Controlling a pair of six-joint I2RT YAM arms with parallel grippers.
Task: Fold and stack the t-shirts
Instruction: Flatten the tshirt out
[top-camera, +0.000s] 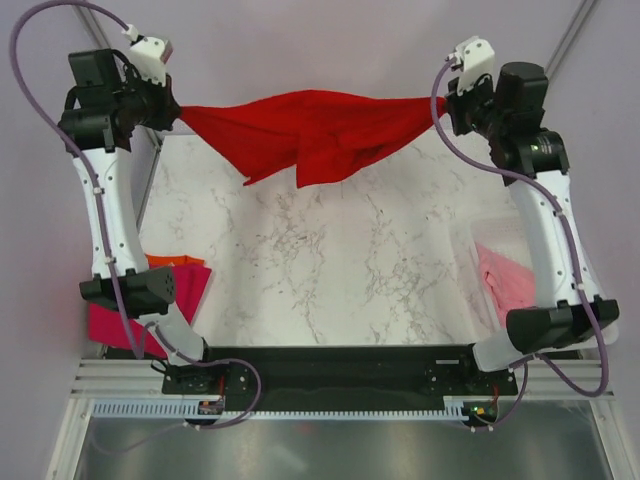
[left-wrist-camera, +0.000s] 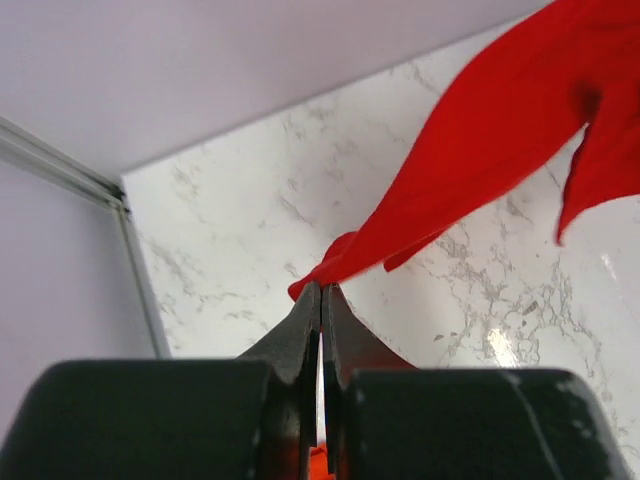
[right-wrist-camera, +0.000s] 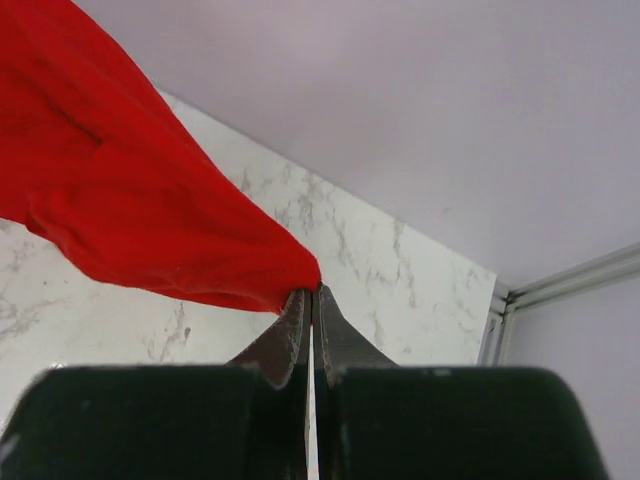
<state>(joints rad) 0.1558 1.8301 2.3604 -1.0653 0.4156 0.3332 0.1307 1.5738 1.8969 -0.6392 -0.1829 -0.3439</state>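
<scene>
Holding one red t-shirt (top-camera: 320, 130), my left gripper (top-camera: 180, 113) and right gripper (top-camera: 437, 105) both clamped on it; three others (orange (top-camera: 175, 261), magenta (top-camera: 110, 326), pink (top-camera: 510, 285)) aside.

The red t-shirt (top-camera: 310, 130) is a bright, plain red without any print; inside its folds the red looks darker. The table (top-camera: 330, 270) is white marble with thin grey veins. At the left edge, the magenta t-shirt (top-camera: 105, 326) is a strong, plain pink-purple. The orange t-shirt (top-camera: 165, 261) shows only as a narrow plain orange strip above it. At the right side, the pale pink t-shirt (top-camera: 508, 282) is a soft light pink. The left gripper (left-wrist-camera: 321, 290) and the right gripper (right-wrist-camera: 312, 292) are black. The arms (top-camera: 105, 220) are white with black joints, the cables (top-camera: 12, 50) are pale purple, and the wall (top-camera: 320, 40) is a pale grey-lilac.
</scene>
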